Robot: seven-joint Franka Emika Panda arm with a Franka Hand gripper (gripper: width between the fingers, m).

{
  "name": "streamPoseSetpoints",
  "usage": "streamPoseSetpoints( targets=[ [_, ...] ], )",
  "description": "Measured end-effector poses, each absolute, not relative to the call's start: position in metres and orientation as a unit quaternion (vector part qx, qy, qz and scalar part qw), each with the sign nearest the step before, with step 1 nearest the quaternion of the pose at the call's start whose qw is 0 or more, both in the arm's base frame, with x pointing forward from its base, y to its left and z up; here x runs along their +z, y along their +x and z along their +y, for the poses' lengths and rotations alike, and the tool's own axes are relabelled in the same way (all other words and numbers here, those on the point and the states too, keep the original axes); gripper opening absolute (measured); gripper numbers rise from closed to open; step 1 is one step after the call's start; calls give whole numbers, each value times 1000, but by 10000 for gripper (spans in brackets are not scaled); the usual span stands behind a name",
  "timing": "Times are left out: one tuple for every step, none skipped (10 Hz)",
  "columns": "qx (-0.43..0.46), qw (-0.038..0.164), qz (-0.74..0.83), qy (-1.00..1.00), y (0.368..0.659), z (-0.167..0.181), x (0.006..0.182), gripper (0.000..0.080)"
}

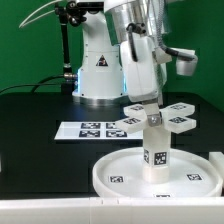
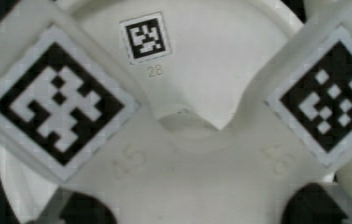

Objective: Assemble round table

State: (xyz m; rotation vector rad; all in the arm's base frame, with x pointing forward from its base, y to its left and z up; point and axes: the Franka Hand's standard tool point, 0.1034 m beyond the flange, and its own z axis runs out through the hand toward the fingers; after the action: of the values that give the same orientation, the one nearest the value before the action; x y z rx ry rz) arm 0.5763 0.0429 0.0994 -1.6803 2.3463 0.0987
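The large round disc lies at the front of the table. The short cylindrical leg stands upright on its middle, with a tag on its side. My gripper comes down from above and is shut on the cross-shaped foot, holding it level at the leg's top end. I cannot tell whether foot and leg touch. In the wrist view the foot fills the picture with its tagged arms spread out. My gripper clamps its hub between the dark fingertips. The leg is hidden there, but the disc shows behind the foot.
The marker board lies flat behind the disc, toward the exterior view's left. The robot's base stands at the back. The table is black with a green wall behind it.
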Motion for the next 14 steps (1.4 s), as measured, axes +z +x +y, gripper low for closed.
streamPoseSetpoints(
  targets=[
    [36, 128, 817, -561, 576, 43, 99, 449],
    [38, 129, 825, -549, 577, 43, 99, 449],
    [38, 129, 823, -552, 576, 45, 99, 474],
    [42, 128, 813, -566, 576, 46, 100, 590],
    [48, 128, 802, -582, 579, 46, 105, 635],
    [46, 135, 798, -586, 582, 46, 111, 635],
    [47, 139, 793, -591, 583, 48, 118, 647],
    [44, 144, 785, -601, 585, 48, 123, 647],
    [44, 144, 780, -607, 584, 49, 121, 649],
    [44, 143, 780, -608, 583, 50, 120, 649],
    [42, 140, 759, -635, 582, 52, 118, 649],
    [38, 132, 705, -696, 579, 59, 116, 649],
    [32, 127, 651, -748, 579, 62, 116, 649],
    [30, 125, 593, -795, 580, 65, 119, 649]
  ],
)
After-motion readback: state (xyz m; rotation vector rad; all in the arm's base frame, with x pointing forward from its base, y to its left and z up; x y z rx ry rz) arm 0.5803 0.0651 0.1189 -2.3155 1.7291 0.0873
